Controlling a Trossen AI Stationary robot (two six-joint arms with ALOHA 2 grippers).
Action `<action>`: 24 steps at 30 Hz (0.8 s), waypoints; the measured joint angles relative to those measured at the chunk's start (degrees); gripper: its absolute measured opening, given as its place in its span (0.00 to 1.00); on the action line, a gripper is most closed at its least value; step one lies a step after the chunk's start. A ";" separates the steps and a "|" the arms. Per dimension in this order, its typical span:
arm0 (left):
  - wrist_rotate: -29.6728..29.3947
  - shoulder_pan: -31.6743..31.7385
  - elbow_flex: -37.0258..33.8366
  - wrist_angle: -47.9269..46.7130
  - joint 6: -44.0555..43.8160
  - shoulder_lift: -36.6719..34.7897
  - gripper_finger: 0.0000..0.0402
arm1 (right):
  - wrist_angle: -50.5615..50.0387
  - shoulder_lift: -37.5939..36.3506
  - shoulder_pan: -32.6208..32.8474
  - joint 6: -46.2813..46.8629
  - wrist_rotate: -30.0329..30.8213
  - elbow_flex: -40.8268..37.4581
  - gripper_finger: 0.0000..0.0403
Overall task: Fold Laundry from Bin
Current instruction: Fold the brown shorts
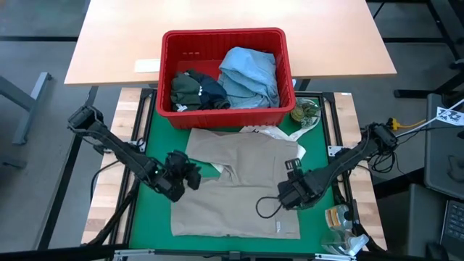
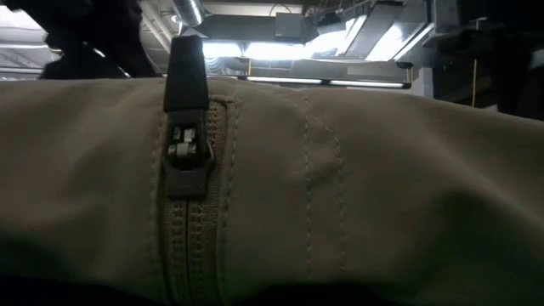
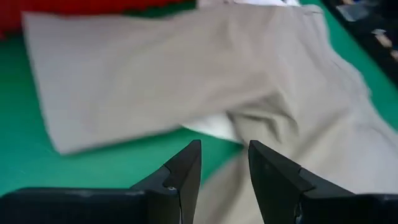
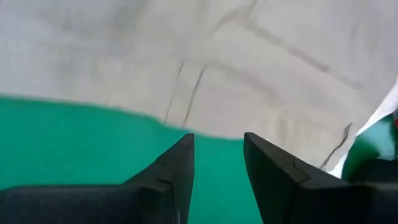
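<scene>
The red bin (image 1: 168, 72) stands at the far edge of the green mat (image 1: 156, 148). In it lie a light blue shirt (image 1: 250, 72), a dark olive garment (image 1: 187, 87) and a navy one (image 1: 214, 94). A beige garment (image 1: 239, 185) lies spread flat on the mat in front of the bin. In the low view it (image 2: 382, 187) fills the picture, its zipper (image 2: 185, 161) showing. My left gripper (image 1: 192, 175) (image 3: 224, 152) hovers open over the garment's left side. My right gripper (image 1: 290, 191) (image 4: 217, 143) hovers open over its right edge, pointing down. Nothing is between either pair of fingers.
A white cloth (image 1: 279, 132) sticks out from under the beige garment's far right corner. A greenish glass object (image 1: 306, 112) stands on the mat right of the bin. Small items (image 1: 337, 217) lie at the near right. A wooden table (image 1: 109, 43) with a white slip (image 1: 147, 65) lies behind.
</scene>
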 joint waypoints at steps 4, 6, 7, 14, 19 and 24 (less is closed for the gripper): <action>1.98 4.83 -0.05 -2.94 1.48 0.29 0.32 | 3.47 -0.05 -3.63 -0.26 -0.04 0.00 0.35; 4.01 6.85 -0.07 -4.03 1.80 0.33 0.32 | 4.32 -0.05 -5.37 -1.52 -1.11 0.00 0.35; 4.98 7.76 -0.07 -4.34 2.37 0.33 0.32 | 4.78 -0.05 -6.11 -2.36 -1.59 0.00 0.35; 7.50 10.64 -0.07 -4.47 6.65 0.33 0.32 | 11.16 0.05 -9.95 -3.56 -2.99 -2.56 0.35; 14.46 9.66 -0.07 0.61 12.95 0.33 0.32 | 13.33 0.06 -9.97 -2.38 -10.52 -6.32 0.35; 22.56 5.98 -0.07 11.57 18.82 0.33 0.32 | 13.92 0.06 -6.32 2.48 -15.02 -7.56 0.35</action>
